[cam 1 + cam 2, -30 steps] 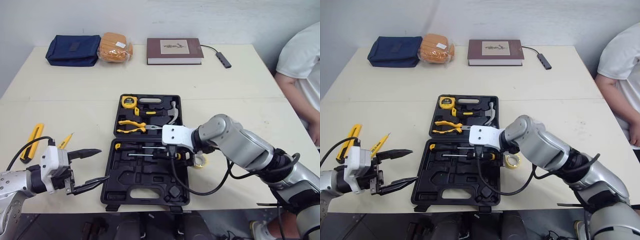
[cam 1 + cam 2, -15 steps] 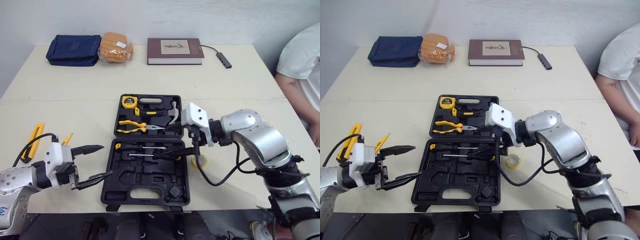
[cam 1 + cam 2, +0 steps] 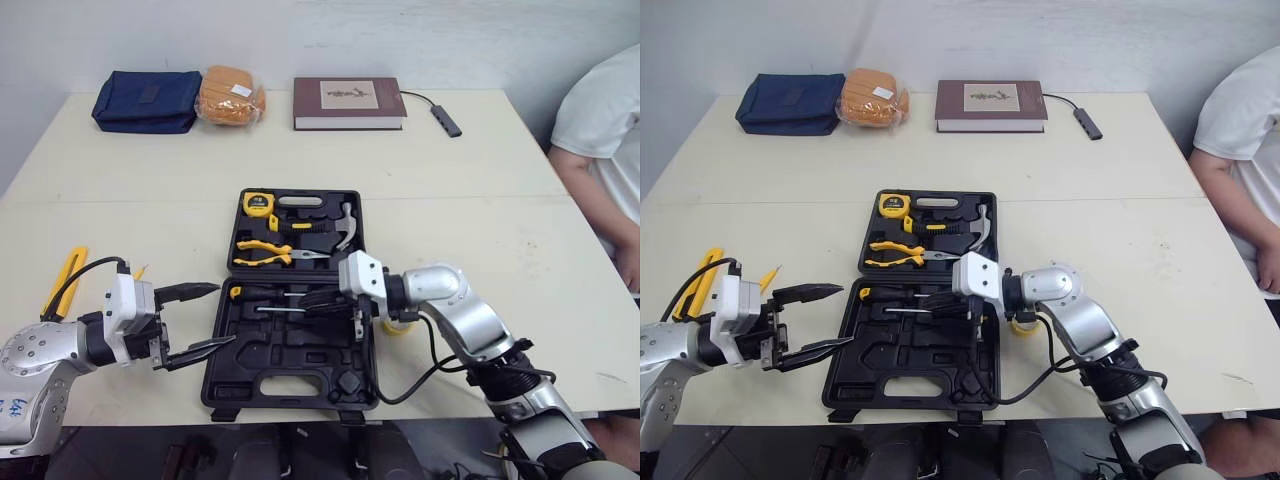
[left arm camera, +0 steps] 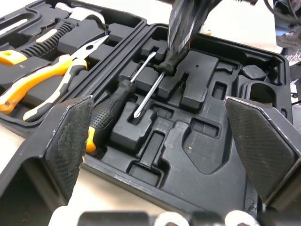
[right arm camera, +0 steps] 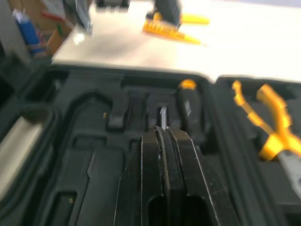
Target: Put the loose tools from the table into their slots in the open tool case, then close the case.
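The right claw [image 5: 162, 136] is shut empty over the black handle of a slim steel-shafted screwdriver [image 4: 148, 92], which already lies in the lower tray of the open black moulded-plastic tool case [image 3: 300, 352]. The left claw [image 3: 222, 315] is spread wide and holds nothing, hovering just beside the case's left edge.

I judge the task to be past the middle. The lid half holds a yellow tape measure [image 3: 258, 204], a steel-headed hammer [image 3: 346, 226] and yellow-handled pliers [image 3: 262, 250]. The tray holds a thicker black-and-yellow-handled screwdriver [image 3: 252, 293], with the slim one just beside it.

Left to do: a long yellow utility knife [image 3: 62, 283] and a small yellow pencil-like tool [image 3: 768, 276] lie on the pale tabletop [image 3: 470, 170], well apart from the case on the robot's left. A yellow roll of tape [image 3: 1021, 322] sits just beside the case's right edge, partly hidden by the right arm. Several recesses are unfilled, and the lid is open.

The slim screwdriver lies about flat, its long axis across the case, parallel to the hinge. Its tip points to the robot's left and its handle sits to the right under the claw, opposite to its neighbour
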`<state>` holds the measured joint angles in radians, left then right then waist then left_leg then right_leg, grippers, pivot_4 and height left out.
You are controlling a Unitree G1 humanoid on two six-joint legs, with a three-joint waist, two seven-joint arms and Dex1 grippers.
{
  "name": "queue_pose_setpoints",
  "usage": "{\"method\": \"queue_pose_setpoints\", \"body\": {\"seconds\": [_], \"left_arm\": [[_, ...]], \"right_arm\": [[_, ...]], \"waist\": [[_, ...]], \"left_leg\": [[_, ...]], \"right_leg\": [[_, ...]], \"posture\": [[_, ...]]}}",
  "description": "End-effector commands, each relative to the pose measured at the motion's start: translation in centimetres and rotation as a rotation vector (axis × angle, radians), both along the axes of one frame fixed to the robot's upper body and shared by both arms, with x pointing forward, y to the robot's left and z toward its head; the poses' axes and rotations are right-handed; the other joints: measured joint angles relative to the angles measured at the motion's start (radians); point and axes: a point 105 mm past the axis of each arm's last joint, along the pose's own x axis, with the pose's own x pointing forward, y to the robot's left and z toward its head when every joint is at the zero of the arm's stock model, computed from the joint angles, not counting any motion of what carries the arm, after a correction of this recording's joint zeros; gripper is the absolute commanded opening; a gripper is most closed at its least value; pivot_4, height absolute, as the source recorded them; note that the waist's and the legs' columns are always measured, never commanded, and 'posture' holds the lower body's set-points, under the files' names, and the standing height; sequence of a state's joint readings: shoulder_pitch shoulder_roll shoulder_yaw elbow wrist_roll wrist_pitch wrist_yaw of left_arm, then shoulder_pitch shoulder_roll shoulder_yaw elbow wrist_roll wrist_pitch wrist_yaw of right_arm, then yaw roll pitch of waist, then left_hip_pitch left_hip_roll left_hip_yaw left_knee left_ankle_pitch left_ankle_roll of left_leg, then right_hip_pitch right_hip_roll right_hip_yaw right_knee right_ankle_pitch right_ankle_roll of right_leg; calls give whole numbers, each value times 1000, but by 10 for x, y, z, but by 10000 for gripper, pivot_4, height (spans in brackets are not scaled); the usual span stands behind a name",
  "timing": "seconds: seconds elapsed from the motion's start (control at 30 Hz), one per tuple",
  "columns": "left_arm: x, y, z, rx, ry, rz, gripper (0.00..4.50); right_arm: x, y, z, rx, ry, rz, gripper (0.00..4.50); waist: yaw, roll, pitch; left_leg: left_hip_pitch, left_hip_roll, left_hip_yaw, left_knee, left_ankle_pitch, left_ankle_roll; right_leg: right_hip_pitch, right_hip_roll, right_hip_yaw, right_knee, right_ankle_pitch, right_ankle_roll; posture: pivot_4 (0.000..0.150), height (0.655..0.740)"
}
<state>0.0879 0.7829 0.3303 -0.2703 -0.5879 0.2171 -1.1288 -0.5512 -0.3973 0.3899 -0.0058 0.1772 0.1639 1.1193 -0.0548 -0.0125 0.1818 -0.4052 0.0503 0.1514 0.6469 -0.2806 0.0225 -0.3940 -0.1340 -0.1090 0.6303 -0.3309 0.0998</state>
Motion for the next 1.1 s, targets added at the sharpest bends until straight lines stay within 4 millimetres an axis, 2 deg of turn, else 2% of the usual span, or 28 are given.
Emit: {"method": "queue_pose_setpoints", "body": {"seconds": [0.03,0.33,0.5,0.7,0.97,1.1], "left_arm": [[-4,-10,8,-13,-34,-50,45000],[-5,-13,4,-11,-30,-55,45000],[-5,-12,4,-6,-30,-52,45000],[-5,-12,4,-2,-31,-46,45000],[-6,-13,3,4,-35,-33,45000],[-8,-14,4,3,-32,-32,45000]], "right_arm": [[0,1,2,-1,-53,18,534],[7,-4,-12,-31,26,-40,534],[11,-10,-31,-91,75,-85,534],[14,-11,-46,-120,131,-130,534],[11,-11,-69,-239,261,-192,534],[13,-15,-73,-267,305,-224,534]], "waist": [[1,0,0],[1,0,0],[1,0,0],[-1,0,0],[-2,-2,-3],[-1,-1,-6]], "left_leg": [[0,0,0,0,0,0],[0,0,0,0,0,0],[1,0,0,1,0,0],[3,0,0,1,1,0],[11,3,0,-1,-1,-2],[18,6,-2,-2,-5,-8]], "right_leg": [[0,0,0,0,0,0],[0,0,1,0,0,0],[0,0,1,1,0,0],[2,-1,2,3,0,0],[5,-1,6,7,-1,-6],[12,0,6,6,-3,-9]], "posture": [[1500,7400],[1500,7400],[1500,7400],[1500,7400],[1500,7400],[1500,7400]]}}
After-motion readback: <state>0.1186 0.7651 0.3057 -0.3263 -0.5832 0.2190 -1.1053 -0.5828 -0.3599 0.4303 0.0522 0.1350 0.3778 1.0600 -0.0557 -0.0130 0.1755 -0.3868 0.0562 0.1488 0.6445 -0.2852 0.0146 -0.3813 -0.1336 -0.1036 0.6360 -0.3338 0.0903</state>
